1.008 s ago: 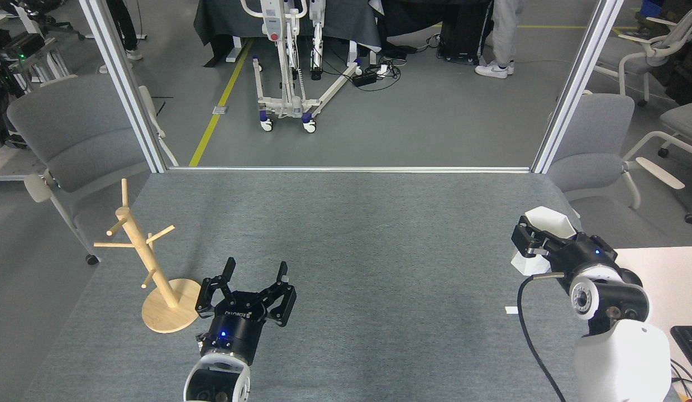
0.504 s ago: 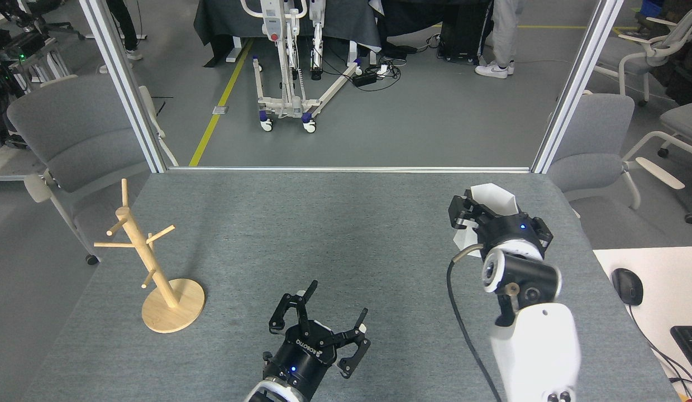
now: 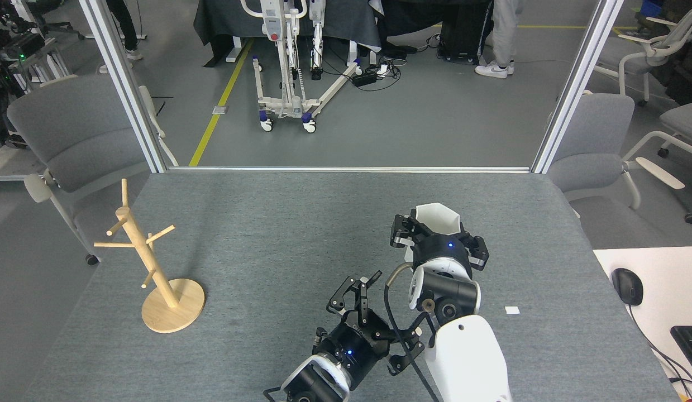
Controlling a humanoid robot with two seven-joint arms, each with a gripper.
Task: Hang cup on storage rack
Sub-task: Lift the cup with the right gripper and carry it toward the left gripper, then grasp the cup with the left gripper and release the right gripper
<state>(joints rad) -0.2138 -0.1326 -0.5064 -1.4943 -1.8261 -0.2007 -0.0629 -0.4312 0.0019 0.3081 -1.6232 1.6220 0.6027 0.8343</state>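
The white faceted cup (image 3: 438, 216) is held up over the right-centre of the grey table (image 3: 278, 223), its hexagonal mouth facing up. My right gripper (image 3: 438, 237) is shut on it from the near side, black fingers on either flank. The cup's handle is hidden behind the gripper. My left gripper (image 3: 378, 322) is open and holds nothing, just in front of and below the right wrist, close to the right arm's cable. The wooden storage rack (image 3: 143, 251) stands at the table's left edge on its round base (image 3: 181, 312), far from both grippers, with bare pegs.
A small white tag (image 3: 512, 310) lies on the table to the right. A white desk with a mouse (image 3: 625, 278) and keyboard (image 3: 689, 340) adjoins the right edge. Grey chairs (image 3: 72, 134) flank the table, with metal frame posts (image 3: 125, 84) at the far corners.
My right arm has swung left toward the table's centre carrying the cup. My left gripper has moved right, away from the rack, and now sits beside the right arm.
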